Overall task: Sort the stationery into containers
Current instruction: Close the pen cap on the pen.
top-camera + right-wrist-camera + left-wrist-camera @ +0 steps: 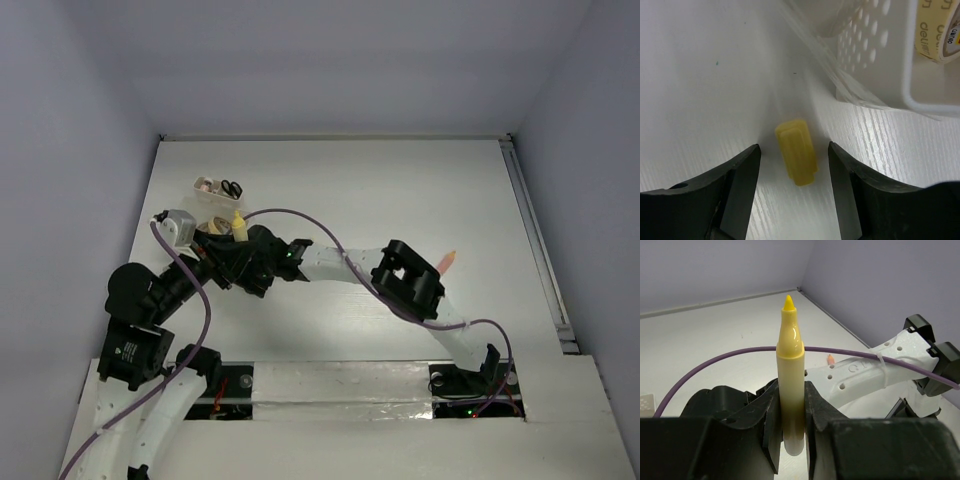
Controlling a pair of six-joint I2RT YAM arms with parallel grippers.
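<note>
My left gripper (791,407) is shut on a yellow marker (790,355), uncapped, held upright with its tip up. In the top view the marker (239,226) stands just in front of the whitish container (212,203). The container holds black-handled scissors (231,187) and small whitish-pink items; the tape rolls (205,185) are in another container in front of it. My right gripper (794,150) is open and low over the table, with a small yellow cap (796,157) lying between its jaws, untouched. The tape container's perforated wall (875,65) and a beige tape roll (937,30) are just beyond it. In the top view the right gripper (245,268) is crowded against the left one.
An orange-pink pen (449,262) lies on the table behind the right arm's elbow; it also shows in the left wrist view (830,359). A purple cable (715,362) arcs across in front of the left gripper. The right arm's white link (865,372) is close on the right.
</note>
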